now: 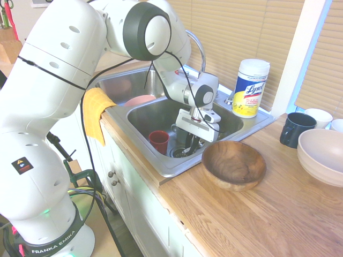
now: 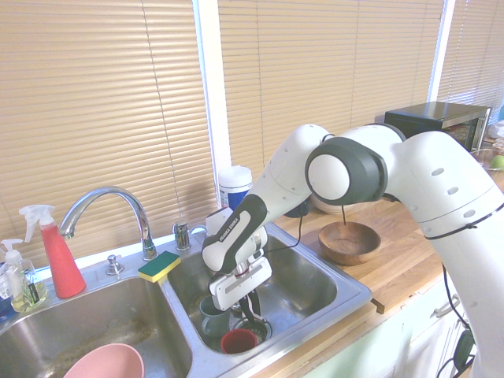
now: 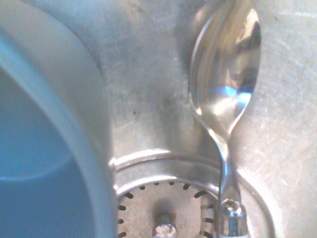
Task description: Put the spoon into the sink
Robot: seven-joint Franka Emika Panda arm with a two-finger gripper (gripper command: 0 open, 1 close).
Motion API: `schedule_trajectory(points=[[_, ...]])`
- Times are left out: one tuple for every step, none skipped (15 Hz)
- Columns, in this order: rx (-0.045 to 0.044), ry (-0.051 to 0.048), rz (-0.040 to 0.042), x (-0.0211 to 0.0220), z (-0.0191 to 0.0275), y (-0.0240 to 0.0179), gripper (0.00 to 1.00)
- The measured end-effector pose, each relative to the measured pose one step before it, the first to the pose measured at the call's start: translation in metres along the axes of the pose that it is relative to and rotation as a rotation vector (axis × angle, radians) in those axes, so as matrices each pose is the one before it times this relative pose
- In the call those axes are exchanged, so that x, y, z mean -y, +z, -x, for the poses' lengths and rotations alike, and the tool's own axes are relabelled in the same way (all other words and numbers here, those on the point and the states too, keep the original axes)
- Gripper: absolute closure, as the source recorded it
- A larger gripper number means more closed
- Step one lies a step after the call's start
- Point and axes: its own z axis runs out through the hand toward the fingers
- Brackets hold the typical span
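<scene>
Pinching the spoon [image 3: 225, 69] by its handle just above the sink's [image 2: 311, 293] drain [image 3: 163, 210], the hand [image 1: 189, 151] should find it light, stiff, sturdy, slippery at the polished bowl, and best gripped behind the neck.

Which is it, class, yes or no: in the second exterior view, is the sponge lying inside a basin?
No, the sponge rests up on the rim beside the faucet.
</scene>
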Motion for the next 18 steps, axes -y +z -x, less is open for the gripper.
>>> schedule_trajectory(points=[[-0.00049,-0.00033,-0.00054,0.00015,-0.00013,-0.00038,0.0],[-0.00082,-0.00014,-0.00089,0.00023,-0.0003,-0.0007,0.0],[-0.00053,0.00023,-0.00035,0.0,-0.00033,-0.00042,0.0],[-0.00044,0.00068,0.00015,-0.00037,-0.00061,-0.00006,0.0],[-0.00056,0.00077,0.00027,-0.00059,-0.00108,0.0001,0.0],[-0.00069,0.00078,0.00033,-0.00082,-0.00128,0.00004,0.0],[-0.0003,-0.00027,0.00011,-0.00093,-0.00119,0.00002,0.0],[-0.00098,-0.00003,-0.00145,-0.00102,-0.00141,-0.00009,0.0],[-0.00453,0.00262,-0.0048,-0.00108,-0.00197,-0.00101,0.0],[-0.00876,0.00434,-0.00814,-0.00158,-0.00237,-0.00291,0.0],[-0.0089,0.00439,-0.00842,-0.00321,-0.00112,-0.00427,0.0],[-0.01007,0.00369,-0.01042,-0.00509,0.00102,-0.00555,0.0],[-0.00854,0.0026,-0.00925,-0.00662,0.0032,-0.00659,0.0],[-0.00627,0.00128,-0.00692,-0.00779,0.00522,-0.00613,0.0],[-0.00837,-0.00045,-0.00784,-0.00841,0.00628,-0.00595,0.0],[-0.00913,-0.0018,-0.00555,-0.00886,0.00654,-0.00514,0.0],[-0.01069,0.00013,-0.00872,-0.009,0.00615,-0.00441,0.0],[-0.01216,0.00732,-0.01411,-0.00928,0.00471,-0.00559,0.0]])
